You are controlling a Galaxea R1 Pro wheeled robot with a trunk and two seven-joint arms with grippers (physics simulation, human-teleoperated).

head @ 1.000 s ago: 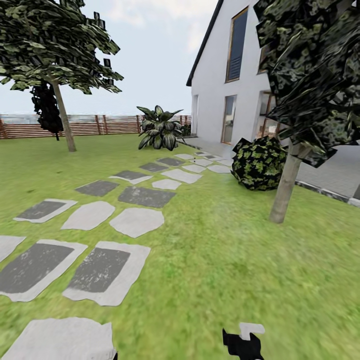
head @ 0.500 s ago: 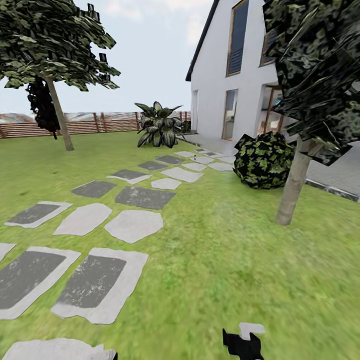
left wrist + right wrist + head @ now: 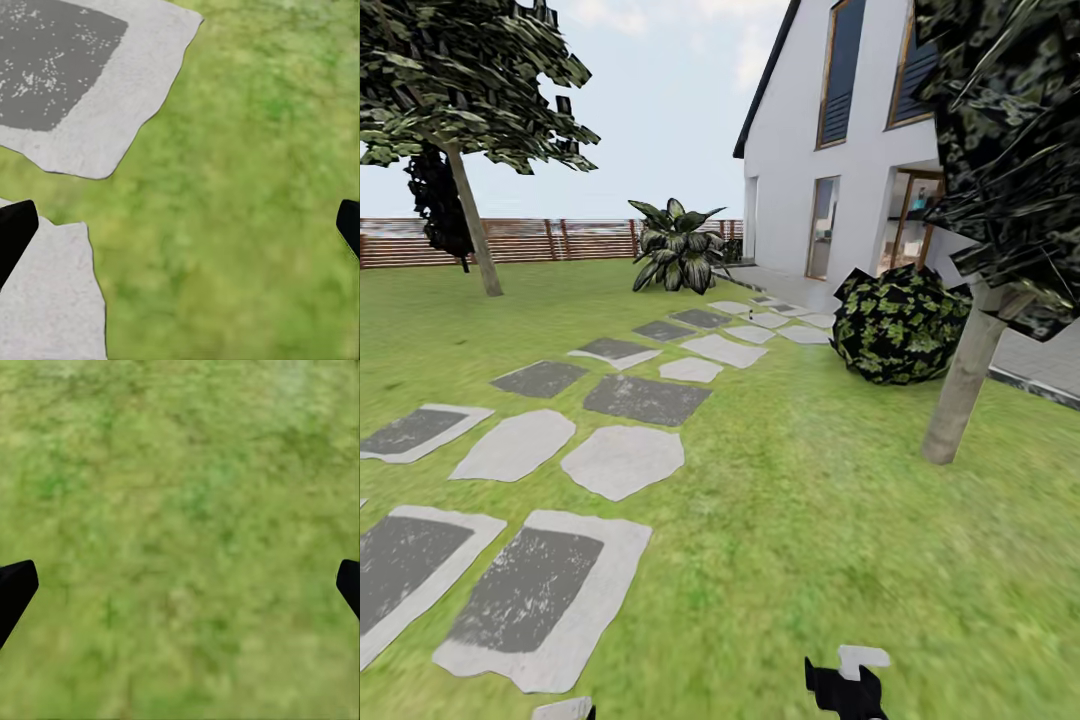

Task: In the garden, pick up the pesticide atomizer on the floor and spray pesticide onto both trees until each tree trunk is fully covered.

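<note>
Two trees stand on the garden lawn (image 3: pixel 810 520). One tree (image 3: pixel 470 80) is far off at the left by the fence, with a thin-looking grey-brown tree trunk (image 3: pixel 472 232). The other tree (image 3: pixel 1010 130) is near at the right, its tree trunk (image 3: pixel 963 388) leaning a little. The pesticide atomizer is tiny and dark, far off on the stone path. My left gripper (image 3: pixel 180 225) is open over grass and the edge of a paving stone (image 3: pixel 82 82). My right gripper (image 3: pixel 180 585) is open over bare grass, nothing between its fingers. A black and white part of my right arm (image 3: pixel 847 682) shows at the head view's lower edge.
A path of grey and white stepping stones (image 3: pixel 625 460) runs from the near left toward the white house (image 3: pixel 810 170). A round dark bush (image 3: pixel 898 325) sits beside the near tree. A striped-leaf plant (image 3: pixel 678 248) and a brown slatted fence (image 3: pixel 560 240) stand at the back.
The whole head view has shifted: stones slide down and left, the near tree and bush slide right and grow, so the camera has moved forward. The arm part keeps its place.
</note>
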